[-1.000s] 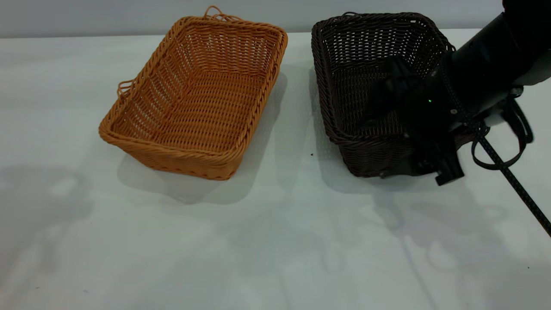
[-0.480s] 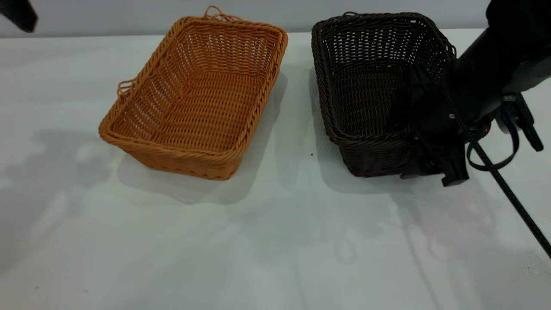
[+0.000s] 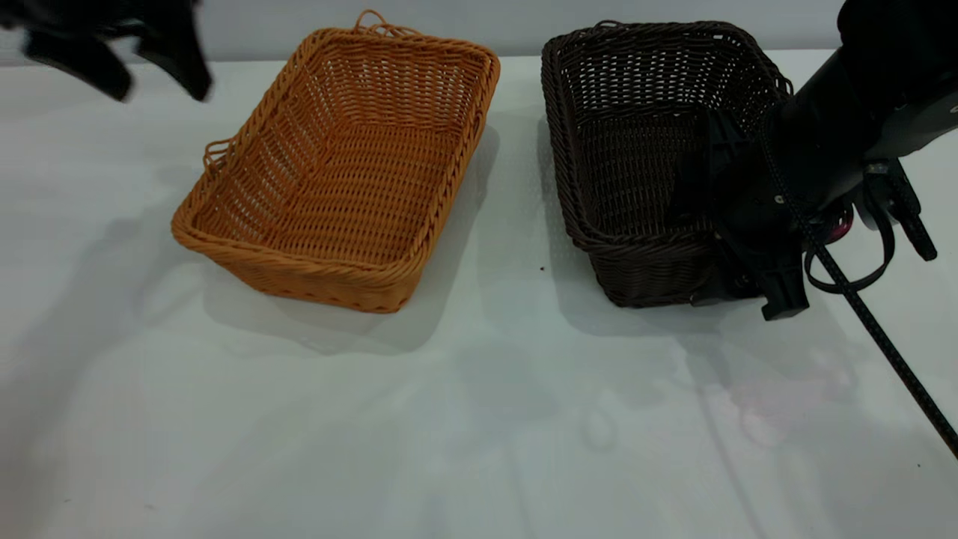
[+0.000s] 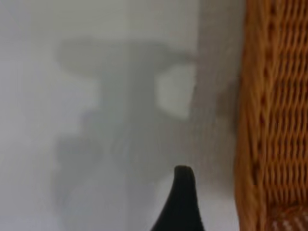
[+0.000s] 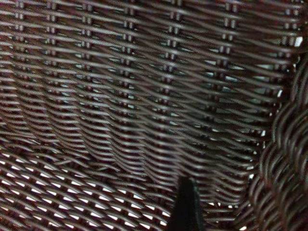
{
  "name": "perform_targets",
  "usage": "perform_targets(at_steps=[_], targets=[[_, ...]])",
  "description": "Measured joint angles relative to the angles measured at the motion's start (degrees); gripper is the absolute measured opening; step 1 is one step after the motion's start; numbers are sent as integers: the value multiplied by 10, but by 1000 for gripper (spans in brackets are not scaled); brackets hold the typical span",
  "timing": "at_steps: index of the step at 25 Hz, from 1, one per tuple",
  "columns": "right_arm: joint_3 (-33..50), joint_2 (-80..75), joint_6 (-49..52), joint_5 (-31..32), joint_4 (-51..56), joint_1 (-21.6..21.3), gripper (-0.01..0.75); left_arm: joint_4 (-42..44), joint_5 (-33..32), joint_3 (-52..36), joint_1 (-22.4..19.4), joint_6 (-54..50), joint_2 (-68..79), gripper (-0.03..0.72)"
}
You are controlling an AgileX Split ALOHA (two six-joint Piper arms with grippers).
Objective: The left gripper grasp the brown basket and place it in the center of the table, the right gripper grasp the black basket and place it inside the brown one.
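The brown basket (image 3: 337,172) sits on the table (image 3: 449,419) left of centre, tilted a little. The black basket (image 3: 644,150) sits to its right. My left gripper (image 3: 159,86) hovers at the far left, above and left of the brown basket, fingers spread and empty. In the left wrist view one finger (image 4: 180,202) shows beside the brown basket's rim (image 4: 269,120). My right gripper (image 3: 741,232) is at the black basket's right near corner, open, straddling its wall. One finger (image 5: 185,207) is inside, apart from the braided rim (image 5: 284,159).
The right arm's cables (image 3: 861,262) and braided cord (image 3: 898,359) hang over the table at the right. A grey wall runs behind the table's far edge (image 3: 112,64). Bare tabletop lies in front of both baskets.
My left gripper has come into view at the top left and moved right towards the brown basket. My right gripper shifted slightly right along the black basket's wall. Both baskets stayed put.
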State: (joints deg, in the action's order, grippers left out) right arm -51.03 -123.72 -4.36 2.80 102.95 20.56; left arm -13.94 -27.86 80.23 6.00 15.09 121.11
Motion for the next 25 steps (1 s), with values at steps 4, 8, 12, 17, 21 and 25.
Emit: perform_targets(at_steps=[4,8,12,17,21,25], targets=[[0,0,0,-1,0,0,538,-2,18,38,9,5,57,591],[0,-1,-1,-9,0,0,526,-2,50,54,14,6,108,590],[0,-9,-2,-10,0,0,503,-2,63,55,23,6,136,588],[0,-22,-2,-3,0,0,460,-2,80,56,28,6,142,532],[0,-23,-2,-3,0,0,397,-2,92,57,30,6,143,412],[0,-23,-4,-3,0,0,353,-2,95,61,36,6,154,348]])
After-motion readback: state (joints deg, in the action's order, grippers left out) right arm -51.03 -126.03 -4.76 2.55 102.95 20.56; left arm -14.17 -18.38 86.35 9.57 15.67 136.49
